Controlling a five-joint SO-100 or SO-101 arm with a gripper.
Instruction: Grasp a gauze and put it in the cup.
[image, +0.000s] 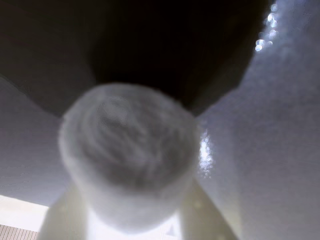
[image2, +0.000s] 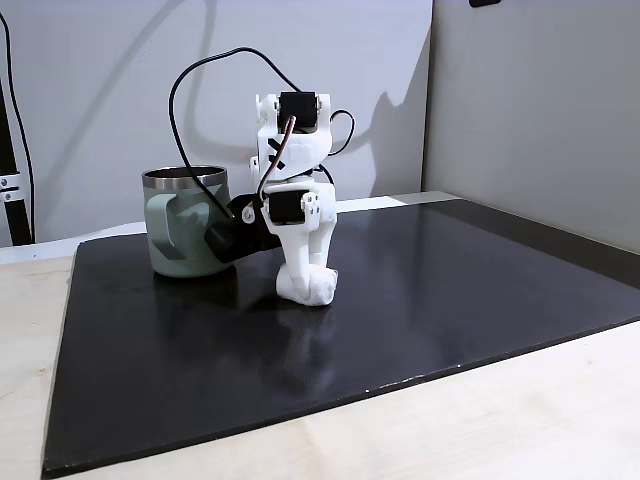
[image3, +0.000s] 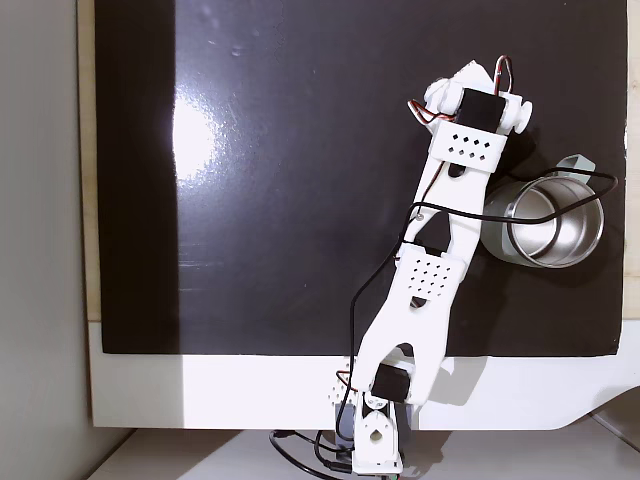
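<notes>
**Gauze roll between the white fingers, low on the black mat**

Gauze (image: 127, 160) sits close to the wrist camera, a soft white roll seen end-on and out of focus, its round top face greyish in the middle. White fingers (image: 280, 150) flank it on the left and right and press against its sides, so the gripper (image: 127, 200) is clamped on the roll. Behind it the background is dark.

From the side, in a fixed view, the white arm (image2: 292, 150) bends down to the black mat (image2: 450, 290), which lies on a pale wooden table (image2: 500, 420). The gripper (image2: 308, 288) is at the mat's surface, and the gauze (image2: 322, 288) shows as a white lump at its tip, hard to tell apart from the white plastic; whether it touches the mat or hangs just above it cannot be told. The green cup (image2: 185, 222) stands upright just to the left of the arm, its handle turned toward the camera, steel rim on top. A black cable (image2: 190, 90) loops over it.

From above, in the other fixed view, the arm (image3: 440, 250) stretches diagonally from the bottom edge up to the right. The cup (image3: 545, 222) stands just right of it, its steel inside (image3: 560, 228) open to the camera. The gripper tip is hidden beneath the arm's upper end.
</notes>
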